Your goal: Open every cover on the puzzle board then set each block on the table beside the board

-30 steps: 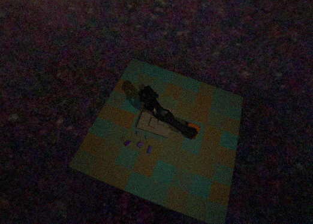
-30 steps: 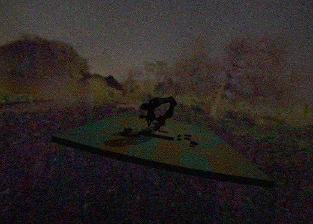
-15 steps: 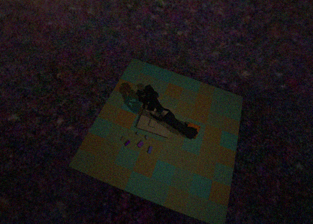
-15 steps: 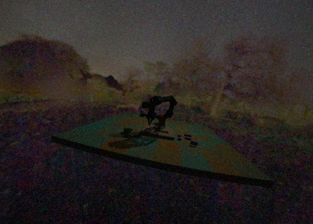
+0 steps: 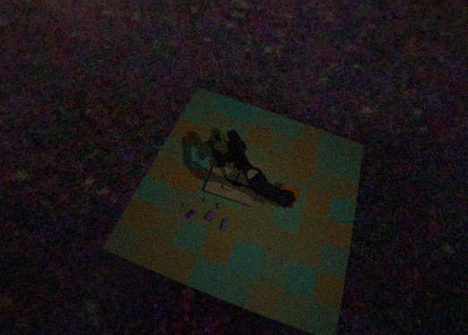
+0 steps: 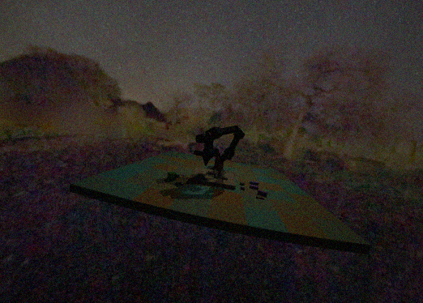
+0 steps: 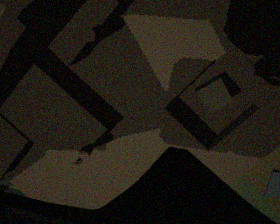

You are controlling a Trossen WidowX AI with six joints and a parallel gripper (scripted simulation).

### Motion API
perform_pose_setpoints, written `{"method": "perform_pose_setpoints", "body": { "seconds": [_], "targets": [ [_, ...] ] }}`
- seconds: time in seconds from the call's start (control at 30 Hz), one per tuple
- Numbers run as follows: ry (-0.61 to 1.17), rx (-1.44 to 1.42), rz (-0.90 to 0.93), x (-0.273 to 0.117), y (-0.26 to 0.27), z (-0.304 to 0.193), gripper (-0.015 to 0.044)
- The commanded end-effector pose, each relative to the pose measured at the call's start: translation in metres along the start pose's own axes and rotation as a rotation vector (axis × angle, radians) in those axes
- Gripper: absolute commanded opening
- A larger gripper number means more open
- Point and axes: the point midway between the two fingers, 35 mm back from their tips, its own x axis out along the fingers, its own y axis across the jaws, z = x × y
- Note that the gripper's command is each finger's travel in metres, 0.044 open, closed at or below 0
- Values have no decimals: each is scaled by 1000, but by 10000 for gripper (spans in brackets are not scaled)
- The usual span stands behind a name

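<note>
The puzzle board point(image 5: 230, 194) is a pale slab on the checkered table, much of it under the arm and its shadow. In the wrist view its pale top point(image 7: 95, 175) shows dark bars and outlines. A square outline point(image 7: 189, 122) surrounds a paler square patch; whether that is a block or a well floor, I cannot tell. Cover positions are too dark to tell. Two purple blocks point(image 5: 190, 213) point(image 5: 210, 216) and a bluish one point(image 5: 224, 223) point(image 7: 274, 186) lie on the table beside the board. My gripper point(image 6: 207, 164) point(image 7: 175, 157) is shut and empty, raised above the board.
Small dark pieces point(image 5: 218, 205) point(image 6: 241, 185) lie between the board and the blocks. A green object point(image 5: 221, 137) point(image 6: 173, 176) stands beyond the board. An orange patch point(image 5: 290, 190) shows by the arm's base. The table's front edge point(image 6: 219, 224) drops to the ground.
</note>
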Motion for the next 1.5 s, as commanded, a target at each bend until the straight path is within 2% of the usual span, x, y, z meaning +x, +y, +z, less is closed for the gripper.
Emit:
{"method": "perform_pose_setpoints", "body": {
  "seconds": [0.0,0.73,1.47],
  "targets": [
    [5,-138,-3,-3,14,-11,0],
    [5,-944,7,6,109,-77,0],
    [5,-960,7,7,112,-78,0]
  ]
}}
